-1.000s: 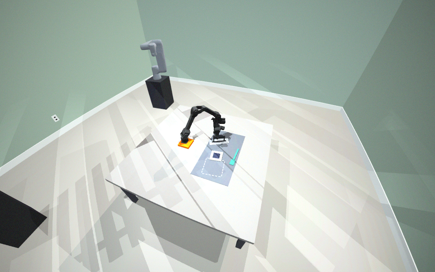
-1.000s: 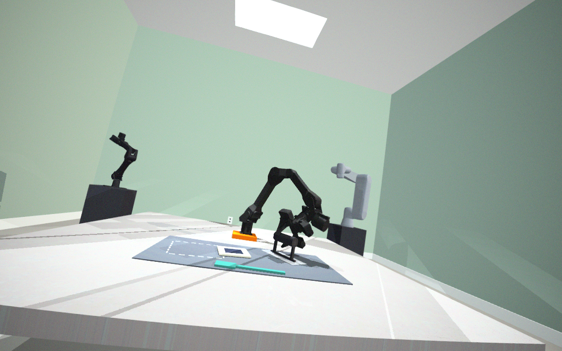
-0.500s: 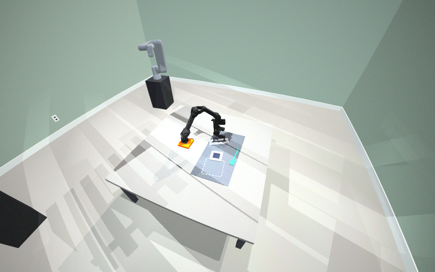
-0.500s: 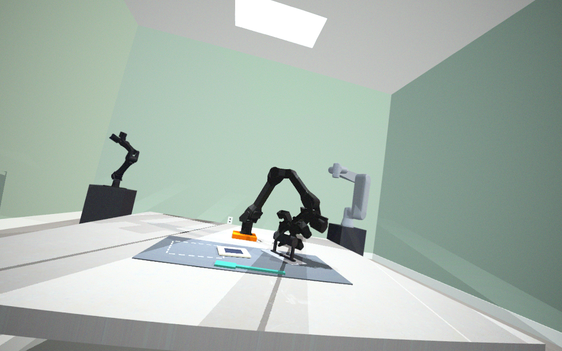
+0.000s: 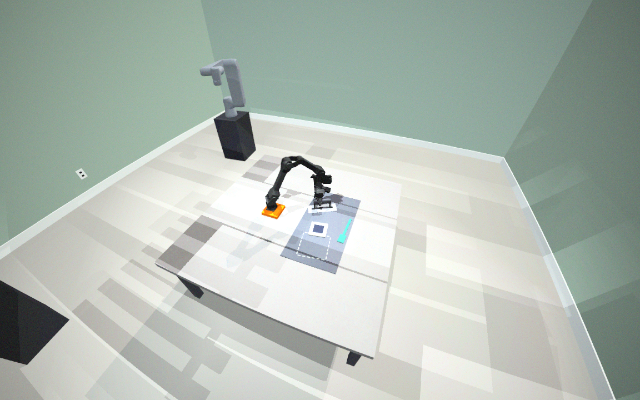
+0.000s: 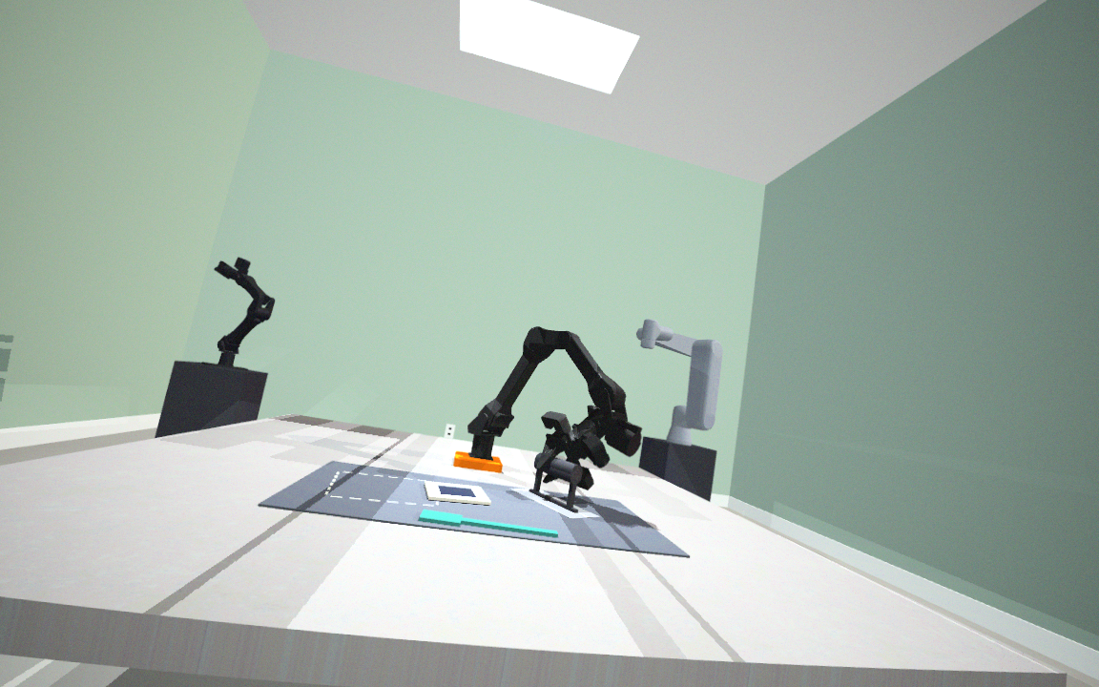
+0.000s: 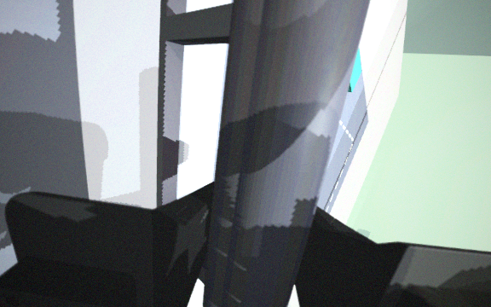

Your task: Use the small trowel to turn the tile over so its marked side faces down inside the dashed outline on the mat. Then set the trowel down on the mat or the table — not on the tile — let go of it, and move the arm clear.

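Observation:
The trowel has a flat white blade (image 5: 314, 210) (image 7: 118, 107) lying on the mat's arm-side end and a raised dark round handle (image 6: 569, 470) (image 7: 275, 107) on two posts. My gripper (image 5: 320, 200) (image 6: 568, 466) (image 7: 262, 222) is shut on this handle, one finger on each side in the wrist view. The tile (image 5: 319, 229) (image 6: 456, 490) lies flat on the mat, a white square with its dark blue marked square facing up. It lies at the edge of the dashed outline (image 5: 311, 256). The tile does not show in the wrist view.
A teal flat tool (image 5: 341, 238) (image 6: 441, 517) (image 7: 356, 72) lies on the grey-blue mat (image 5: 339, 254) (image 6: 301, 498), beside the tile. My arm stands on an orange base (image 5: 273, 213) (image 6: 477, 462). A grey arm (image 5: 235, 81) (image 6: 704, 384) and another black arm (image 6: 259, 307) stand on pedestals beyond the table.

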`<action>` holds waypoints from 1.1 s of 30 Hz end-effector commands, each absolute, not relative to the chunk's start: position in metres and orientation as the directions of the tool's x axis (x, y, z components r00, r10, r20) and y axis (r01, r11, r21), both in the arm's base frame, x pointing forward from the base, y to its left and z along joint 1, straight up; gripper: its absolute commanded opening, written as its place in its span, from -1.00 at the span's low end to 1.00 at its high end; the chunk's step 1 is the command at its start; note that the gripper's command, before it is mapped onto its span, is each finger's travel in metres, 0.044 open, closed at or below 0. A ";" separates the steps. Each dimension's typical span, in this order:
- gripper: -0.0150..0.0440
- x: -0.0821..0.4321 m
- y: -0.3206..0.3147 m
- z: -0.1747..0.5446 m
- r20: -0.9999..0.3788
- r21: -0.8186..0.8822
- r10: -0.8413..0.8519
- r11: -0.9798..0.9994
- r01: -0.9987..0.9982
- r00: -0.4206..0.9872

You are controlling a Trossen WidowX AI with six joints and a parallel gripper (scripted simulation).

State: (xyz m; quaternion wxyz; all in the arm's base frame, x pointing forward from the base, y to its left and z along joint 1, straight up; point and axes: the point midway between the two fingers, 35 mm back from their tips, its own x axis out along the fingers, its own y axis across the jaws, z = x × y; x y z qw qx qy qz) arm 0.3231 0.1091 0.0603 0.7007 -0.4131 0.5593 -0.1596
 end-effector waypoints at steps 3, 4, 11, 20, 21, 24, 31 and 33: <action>-0.49 0.322 0.108 0.060 -0.649 -0.760 -0.690 0.603 -0.242 0.321; -0.49 0.322 0.108 0.063 -0.649 -0.760 -0.690 0.603 -0.242 0.321; -0.49 0.323 0.109 0.110 -0.651 -0.758 -0.686 0.607 -0.239 0.323; -0.49 0.323 0.105 0.115 -0.685 -0.729 -0.656 0.626 -0.278 0.317; -0.49 0.323 0.104 0.112 -0.697 -0.717 -0.644 0.633 -0.293 0.315; -0.49 0.324 0.100 0.106 -0.733 -0.680 -0.604 0.649 -0.340 0.313; -0.49 0.328 0.093 0.094 -0.802 -0.598 -0.501 0.666 -0.447 0.326; -0.49 0.329 0.092 0.092 -0.817 -0.576 -0.470 0.664 -0.476 0.334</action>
